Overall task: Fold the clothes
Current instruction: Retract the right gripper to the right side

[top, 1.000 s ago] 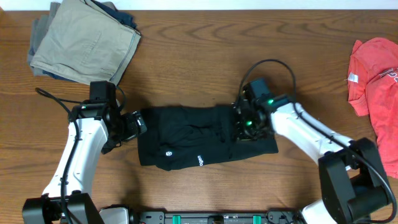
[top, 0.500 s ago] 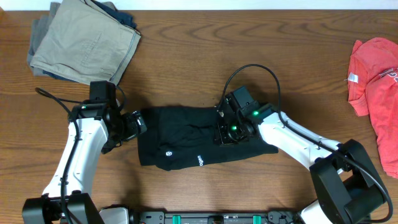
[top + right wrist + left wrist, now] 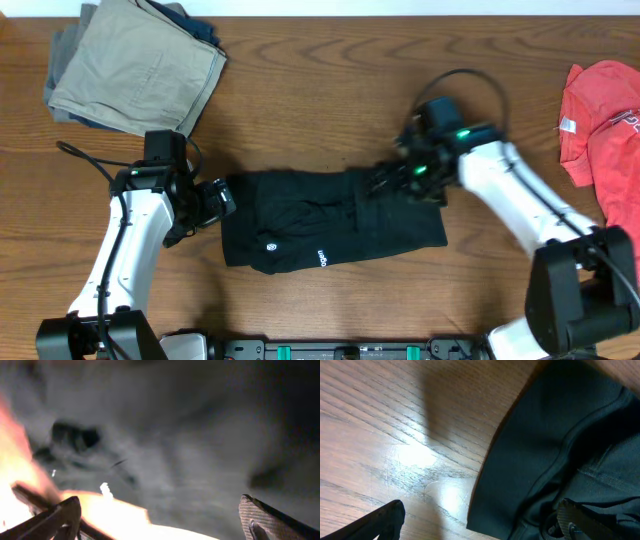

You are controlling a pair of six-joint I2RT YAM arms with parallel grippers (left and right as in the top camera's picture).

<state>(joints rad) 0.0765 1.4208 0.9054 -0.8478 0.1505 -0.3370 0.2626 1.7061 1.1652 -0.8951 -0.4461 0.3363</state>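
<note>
The right gripper (image 3: 388, 183), pulled back rightward, is hanging open and empty over the partly folded clothes (image 3: 300, 225), the left gripper (image 3: 222, 196) waiting open at their left edge, folds seemingly remaining.

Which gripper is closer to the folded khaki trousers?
Left. The left gripper is at the black garment's left edge, near the khaki trousers; the right gripper is over its right part.

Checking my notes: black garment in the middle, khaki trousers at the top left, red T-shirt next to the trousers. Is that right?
No: the overhead view shows the red T-shirt at the far right, away from the khaki trousers. The black garment is in the middle and the trousers are at the top left, as noted.
</note>
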